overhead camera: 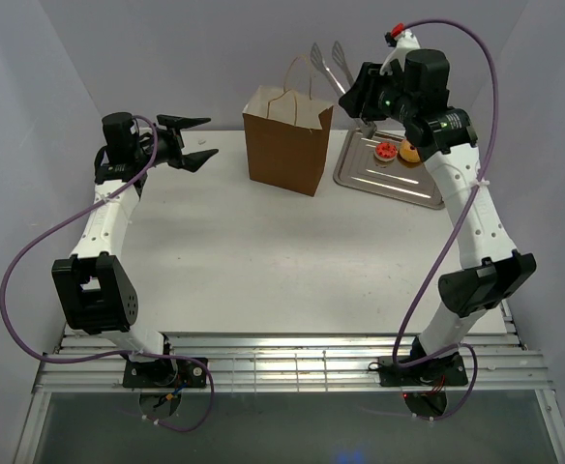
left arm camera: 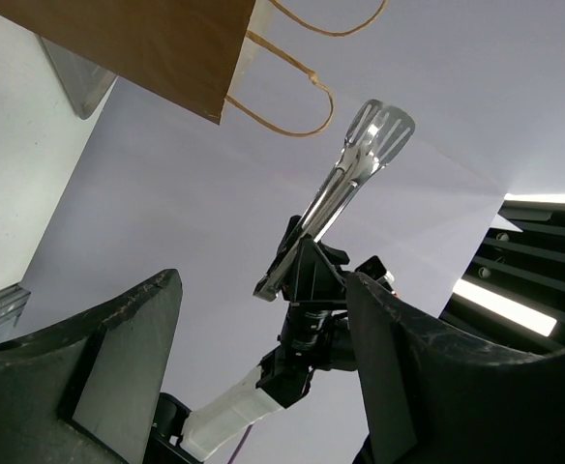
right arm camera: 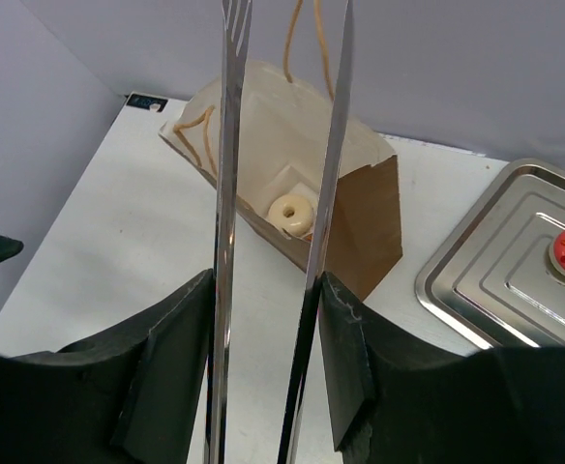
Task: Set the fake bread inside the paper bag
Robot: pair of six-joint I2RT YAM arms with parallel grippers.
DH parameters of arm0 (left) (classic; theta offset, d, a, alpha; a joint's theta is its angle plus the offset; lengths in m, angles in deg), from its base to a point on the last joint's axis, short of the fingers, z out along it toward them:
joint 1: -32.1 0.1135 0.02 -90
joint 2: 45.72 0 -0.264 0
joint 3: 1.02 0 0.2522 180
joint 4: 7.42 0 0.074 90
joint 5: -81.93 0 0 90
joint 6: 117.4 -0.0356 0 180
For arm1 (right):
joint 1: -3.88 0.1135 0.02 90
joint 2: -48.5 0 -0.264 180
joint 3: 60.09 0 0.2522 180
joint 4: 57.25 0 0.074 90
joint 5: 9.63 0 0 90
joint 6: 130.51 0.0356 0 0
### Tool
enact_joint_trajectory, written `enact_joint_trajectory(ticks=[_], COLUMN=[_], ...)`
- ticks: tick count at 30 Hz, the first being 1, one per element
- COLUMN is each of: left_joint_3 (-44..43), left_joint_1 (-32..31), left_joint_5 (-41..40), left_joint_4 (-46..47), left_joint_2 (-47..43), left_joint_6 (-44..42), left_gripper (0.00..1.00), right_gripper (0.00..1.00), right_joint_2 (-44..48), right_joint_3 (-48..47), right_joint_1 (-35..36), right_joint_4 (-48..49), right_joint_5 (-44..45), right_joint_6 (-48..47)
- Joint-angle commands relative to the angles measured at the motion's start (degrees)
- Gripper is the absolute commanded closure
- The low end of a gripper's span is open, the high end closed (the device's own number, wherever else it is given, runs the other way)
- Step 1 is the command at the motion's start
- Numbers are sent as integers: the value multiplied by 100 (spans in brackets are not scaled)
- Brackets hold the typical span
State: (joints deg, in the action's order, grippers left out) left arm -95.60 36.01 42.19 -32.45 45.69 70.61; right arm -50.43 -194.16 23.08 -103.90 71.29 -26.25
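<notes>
Fake bread, checked from the console. One pale round pastry (right arm camera: 290, 213) with a dimpled middle lies on the floor of the upright brown kraft paper bag (overhead camera: 287, 145). I see it through the bag's open mouth in the right wrist view. Two more pieces are outside the bag: a red-topped round tart (overhead camera: 387, 152) and an orange ring donut (overhead camera: 410, 153). They sit just beside each other on the flat silver metal tray (overhead camera: 399, 186), toward its far end.

The bag stands near the far edge of the white counter (overhead camera: 263, 261), roughly midway along that edge, with its twisted-paper loop handles up. The tray lies in the far right corner, just beside the bag's right side. I cannot tell whether the two touch.

The right end effector (right arm camera: 263, 295) is clamped on the long silver metal tongs (overhead camera: 333, 66), one finger pressing the outside of each blade. The blades stand slightly apart with nothing between them. From the top camera the tongs point upward, their slotted heads just right of the bag's handles and higher in the view. The arm is raised over the far end of the tray. In the wrist view the bag's mouth shows between and behind the blades.

The left end effector (overhead camera: 212, 136) has its fingers apart and holds nothing. It hovers over the far left part of the counter, pointing toward the bag's left side and not touching it.
</notes>
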Motion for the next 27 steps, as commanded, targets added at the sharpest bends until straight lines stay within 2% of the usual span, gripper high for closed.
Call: enact_joint_trajectory(ticks=[1,7,13,17,27], left_joint_3=[57,215,268,417,681], left_joint_1=[-30,-21,-30,-30,5], left_joint_5=[107,124,133,133,72], left_joint_4=[282,476,591,696,881], left_joint_2=[-115,-177,-194,-238,-405], left_joint_6=[121,253,341,402,508], left_gripper=[21,22,22,22,22], right_gripper=[49,49,48,47,43], right_joint_2=[383,481,-186,-802,-1506], right_joint_3=[217,728,422,35,87], right_joint_1=[-302,-1023,-1507,-1586,-1656], right_joint_4=[247,117,-525,-938,-1150], right_joint_5=[442,478,469,565,803], right_joint_6=[216,832,1175,1237,1211])
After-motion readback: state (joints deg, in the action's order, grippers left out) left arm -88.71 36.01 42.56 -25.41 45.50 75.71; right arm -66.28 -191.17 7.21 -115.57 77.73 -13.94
